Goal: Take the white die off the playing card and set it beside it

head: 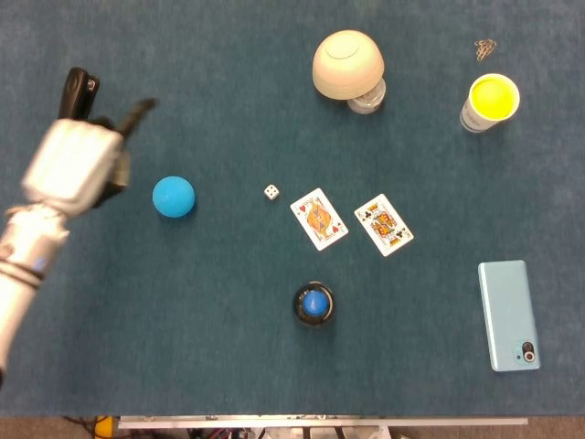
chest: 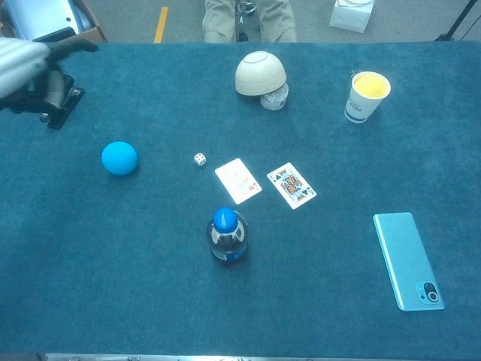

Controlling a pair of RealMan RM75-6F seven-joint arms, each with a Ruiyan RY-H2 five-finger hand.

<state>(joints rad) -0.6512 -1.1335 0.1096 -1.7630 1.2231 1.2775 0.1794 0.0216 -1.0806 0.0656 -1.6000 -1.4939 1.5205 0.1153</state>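
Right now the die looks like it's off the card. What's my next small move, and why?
Probably just park the left hand clear of the table. The white die sits on the cloth just left of the playing card, apart from it, and the hand holds nothing, up by the black stapler.

A dark blue carpet-like table cover (chest: 361,331) fills both views. Beyond its far edge, at eleven o'clock, grey floor (chest: 180,22) shows a yellow painted stripe (chest: 161,24), with a white box (chest: 352,14) toward one o'clock.
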